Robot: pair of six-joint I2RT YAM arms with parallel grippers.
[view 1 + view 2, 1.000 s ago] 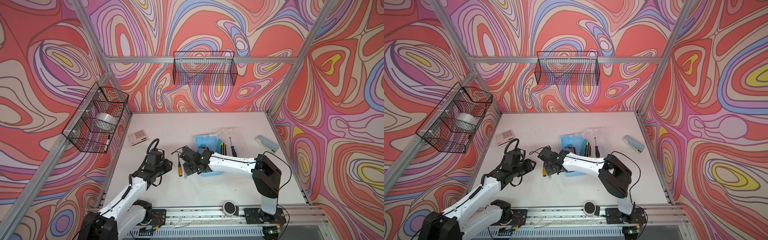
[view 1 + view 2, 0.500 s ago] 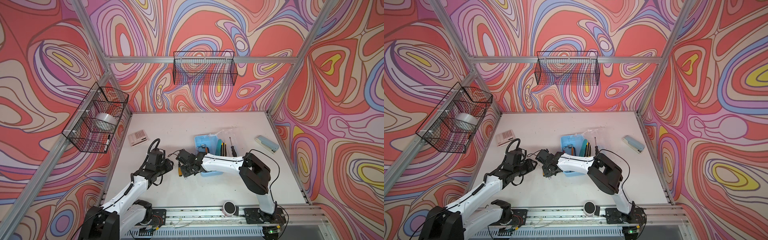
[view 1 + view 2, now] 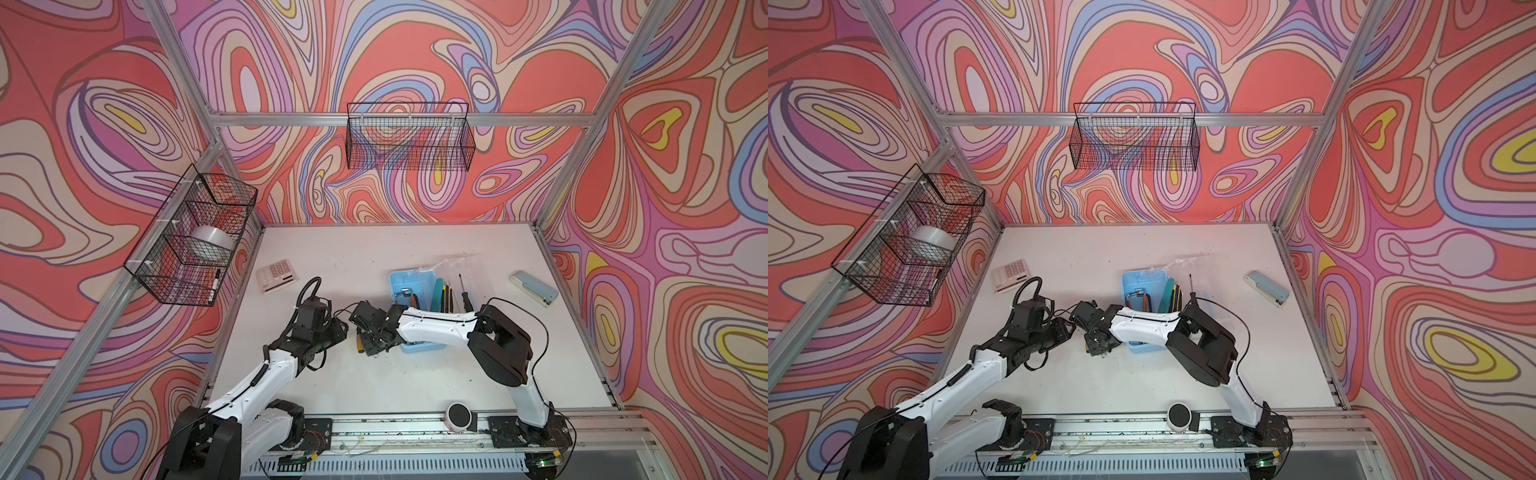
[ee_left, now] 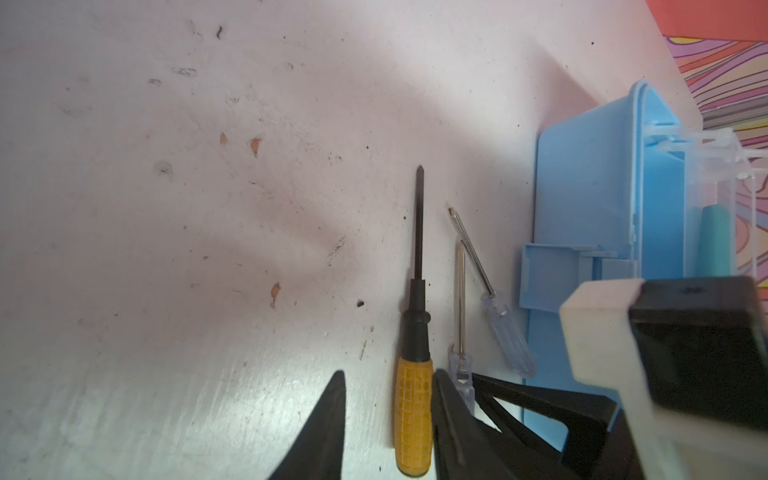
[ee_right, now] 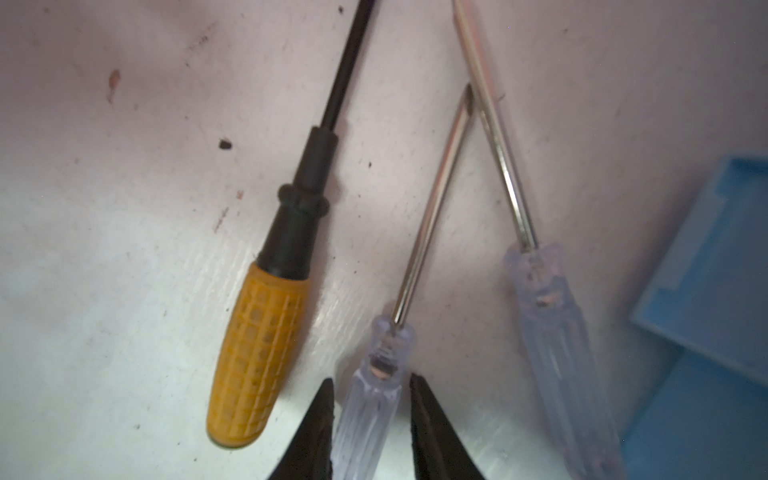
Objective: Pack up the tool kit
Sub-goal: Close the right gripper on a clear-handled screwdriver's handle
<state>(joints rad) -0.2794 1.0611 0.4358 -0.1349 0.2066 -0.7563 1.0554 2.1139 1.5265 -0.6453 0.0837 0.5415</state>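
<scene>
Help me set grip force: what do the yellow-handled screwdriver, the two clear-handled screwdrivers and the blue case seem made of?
Yellow-handled screwdriver: matte, grid-moulded grip, probably plastic or rubber; dull black shaft, likely coated steel.
Clear-handled screwdrivers: see-through fluted handles, apparently plastic; mirror-bright metal shafts.
Blue case: opaque plastic by the look, smooth satin, with moulded edges.

The case (image 4: 582, 187) is light blue. Beside the case lie a yellow-handled screwdriver (image 5: 257, 353), grid-patterned, with black neck and shaft, and two clear-handled screwdrivers (image 5: 374, 415) (image 5: 557, 332). The worktop (image 3: 374, 257) is white. The walls (image 3: 415, 62) show swirls of red, purple, blue and yellow.
</scene>
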